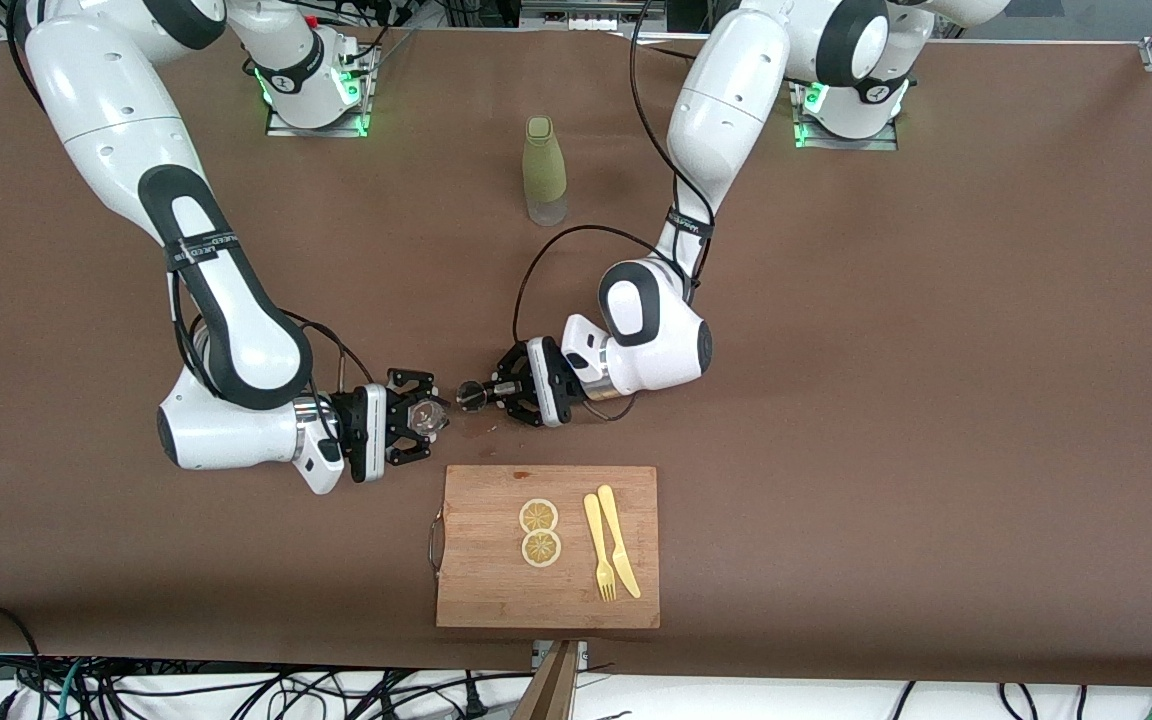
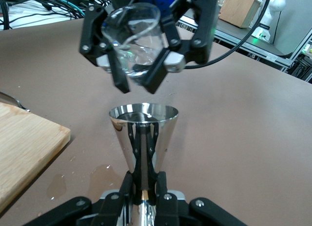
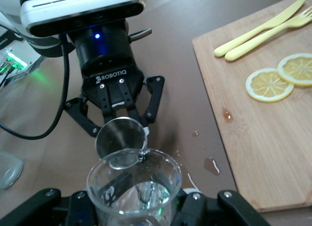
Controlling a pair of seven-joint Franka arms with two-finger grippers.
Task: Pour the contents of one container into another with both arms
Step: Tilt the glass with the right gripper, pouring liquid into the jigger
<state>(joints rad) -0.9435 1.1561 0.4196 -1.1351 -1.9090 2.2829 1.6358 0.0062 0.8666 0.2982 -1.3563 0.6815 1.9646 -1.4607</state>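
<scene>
From my station I see both arms meeting low over the brown bench (image 1: pixel 836 400), just above the strip of bench that lies farther from the front camera than the wooden cutting board (image 1: pixel 496 590). The left gripper (image 1: pixel 492 392) has its fingers (image 2: pixel 131 179) pinching the narrow waist of the metal jigger (image 1: pixel 472 395), which stands roughly upright with its open mouth facing up; in the left wrist view the jigger (image 2: pixel 143 138) shows its shiny cone and rim. The right gripper (image 1: pixel 414 418) has its fingers (image 2: pixel 157 72) clamped around the clear glass cup (image 1: pixel 426 416), and the cup sits right at the jigger's mouth; in the right wrist view the rim of the cup (image 3: pixel 134 179) overlaps the jigger (image 3: pixel 121 138), though I cannot tell whether the two touch. A few wet spots (image 3: pixel 210 164) lie on the bench under the two containers, beside the board's edge, and one drop (image 3: pixel 227 116) sits on the board itself. On the board lie two lemon slices (image 1: pixel 539 531), and beside them a yellow fork (image 1: pixel 598 548) and a yellow knife (image 1: pixel 618 541). The olive-green bottle (image 1: pixel 544 170) stands upright on the bench between the two arm bases, well apart from the grippers.
</scene>
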